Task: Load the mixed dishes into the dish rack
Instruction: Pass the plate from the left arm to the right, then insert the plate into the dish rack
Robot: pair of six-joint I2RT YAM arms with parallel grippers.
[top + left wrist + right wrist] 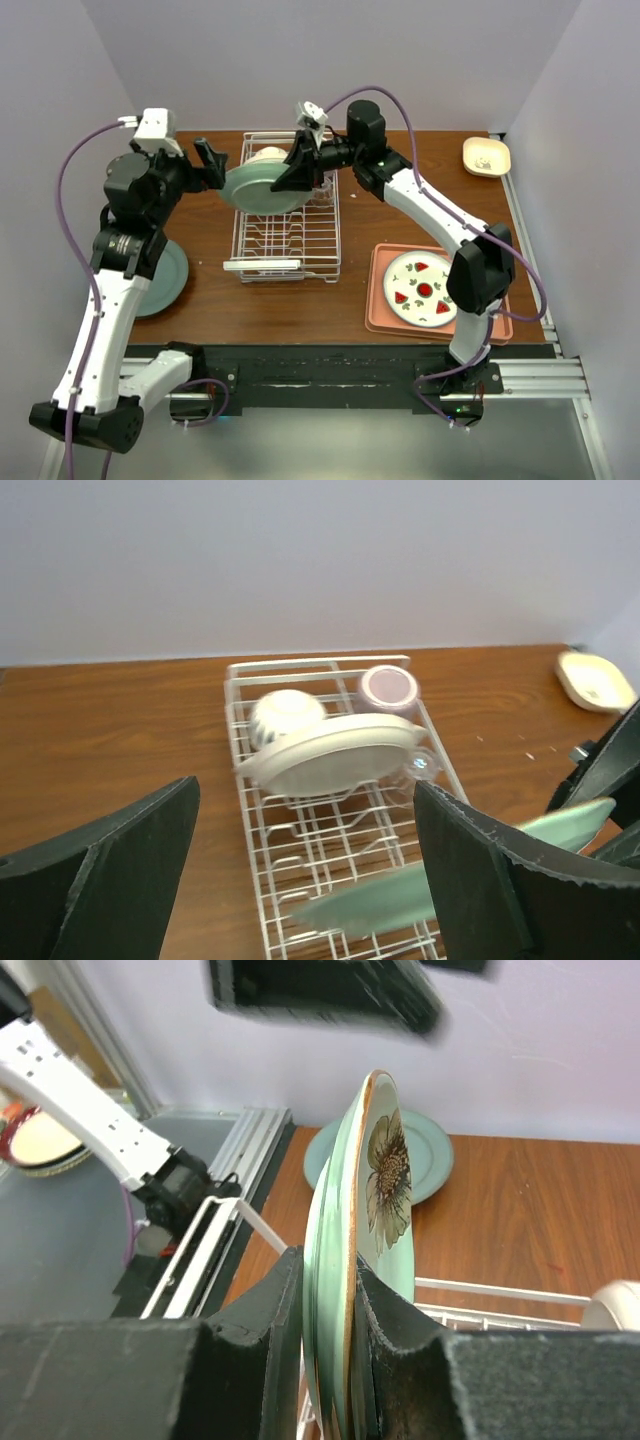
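The white wire dish rack (290,240) stands mid-table. My right gripper (300,168) is shut on the rim of a pale green plate (262,188), held on edge over the rack's far half. In the right wrist view that flower-printed plate (375,1190) sits clamped between the fingers (270,1310). My left gripper (212,160) is open just left of the plate, not touching it. In the left wrist view its fingers (120,870) frame the rack (290,830), which holds a white bowl (285,715), a cream plate (335,752), a purple cup (388,685) and a clear glass (420,765).
A second pale green plate (168,280) lies flat at the table's left, partly under the left arm. A salmon-pink tray (385,300) at the front right carries a patterned plate (422,288). A small cream dish (487,156) sits at the back right corner.
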